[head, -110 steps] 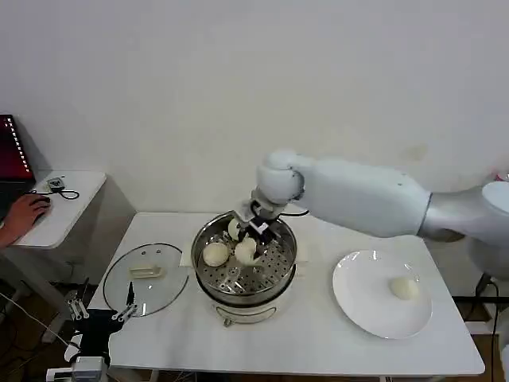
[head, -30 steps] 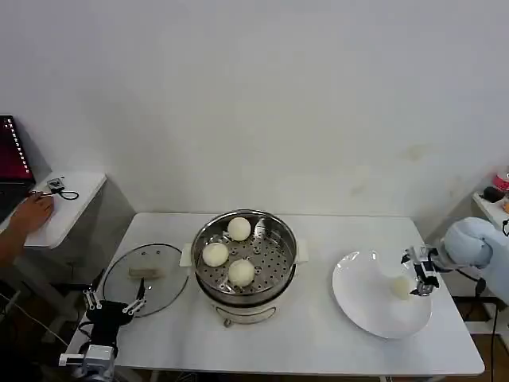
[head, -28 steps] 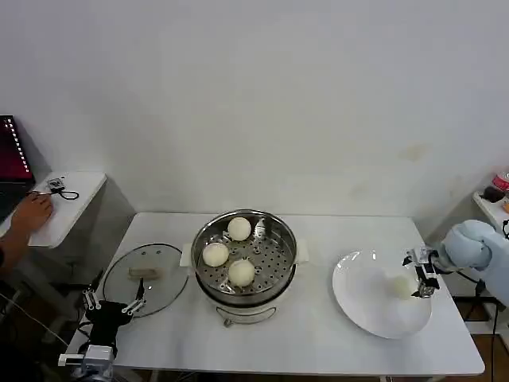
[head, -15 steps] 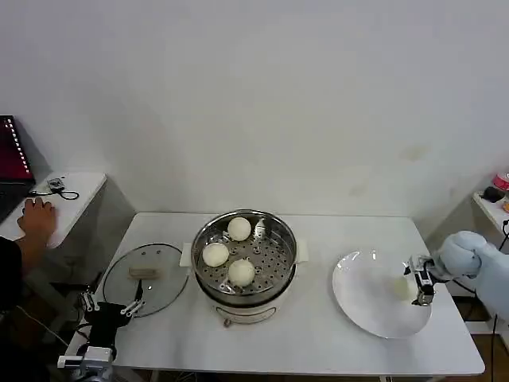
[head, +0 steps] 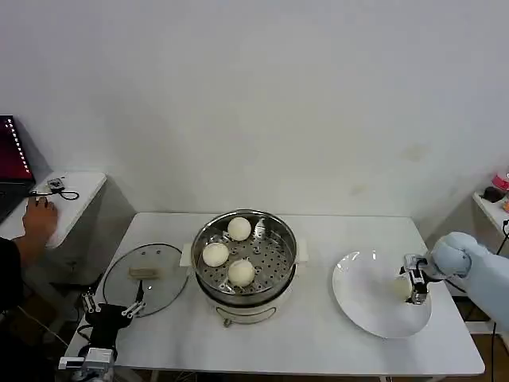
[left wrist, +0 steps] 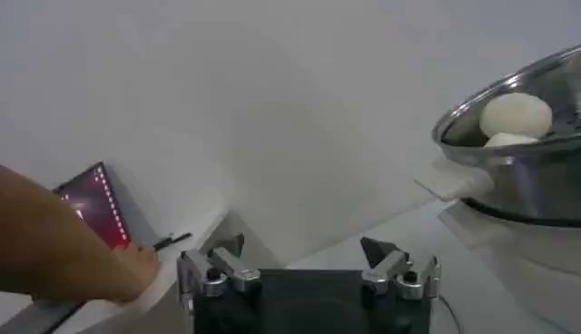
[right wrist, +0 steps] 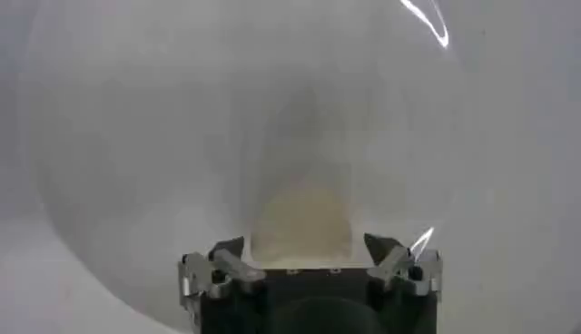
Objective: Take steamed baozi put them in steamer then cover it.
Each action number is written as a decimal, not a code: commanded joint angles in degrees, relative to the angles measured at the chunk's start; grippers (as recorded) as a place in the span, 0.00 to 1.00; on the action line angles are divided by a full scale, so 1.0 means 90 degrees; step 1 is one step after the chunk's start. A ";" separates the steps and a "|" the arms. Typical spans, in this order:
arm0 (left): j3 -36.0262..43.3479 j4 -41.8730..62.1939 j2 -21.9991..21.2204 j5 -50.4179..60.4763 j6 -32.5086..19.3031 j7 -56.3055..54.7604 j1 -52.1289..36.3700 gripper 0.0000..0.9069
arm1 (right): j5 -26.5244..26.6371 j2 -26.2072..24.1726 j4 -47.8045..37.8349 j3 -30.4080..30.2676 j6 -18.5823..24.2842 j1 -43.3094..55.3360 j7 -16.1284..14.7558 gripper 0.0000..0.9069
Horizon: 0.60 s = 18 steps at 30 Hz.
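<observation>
The steel steamer (head: 274,239) stands mid-table with three steamed baozi on its perforated tray: one at the back (head: 238,228), one on the left (head: 215,255), one in front (head: 241,272). A fourth baozi (head: 400,287) lies on the white plate (head: 362,298) at the right. My right gripper (head: 413,280) is down over it, open. In the right wrist view the bun (right wrist: 304,218) sits between the spread fingertips (right wrist: 229,249), with a gap on each side. My left gripper (head: 111,307) waits open at the table's front left corner, empty. It points toward the back wall.
The glass lid (head: 145,278) with its pale handle lies flat left of the steamer. A small side table (head: 60,203) stands far left, and a person's hand (head: 36,213) rests on it. The wall runs close behind the table.
My right arm has left the steamer, where a third bun now lies, and swung to the plate. Over the last second its gripper has lowered around the bun there.
</observation>
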 commanded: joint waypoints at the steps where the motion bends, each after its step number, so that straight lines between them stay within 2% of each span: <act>1: -0.0007 -0.0023 -0.0002 0.0001 -0.0003 -0.0006 0.0010 1.00 | -0.0059 0.0115 -0.0161 0.0051 -0.0009 -0.0041 0.0019 0.84; 8: -0.0006 -0.0034 -0.0009 0.0002 -0.0006 -0.0012 0.0017 1.00 | -0.0027 0.0092 -0.0129 0.0040 -0.0035 0.0024 -0.0079 0.72; 12: -0.0012 -0.0050 0.0006 0.0002 -0.0005 -0.0011 0.0026 1.00 | 0.0182 -0.0052 0.0081 -0.0102 -0.0073 0.0260 -0.0250 0.70; 15: 0.0003 -0.0062 0.0020 0.0017 0.0002 -0.0011 0.0027 1.00 | 0.0534 -0.0286 0.0425 -0.0422 -0.0216 0.0809 -0.0392 0.70; 18: 0.0012 -0.0088 0.0020 0.0012 0.0019 -0.0002 -0.0017 1.00 | 0.0923 -0.0535 0.1057 -0.1194 -0.0458 0.1704 -0.0335 0.71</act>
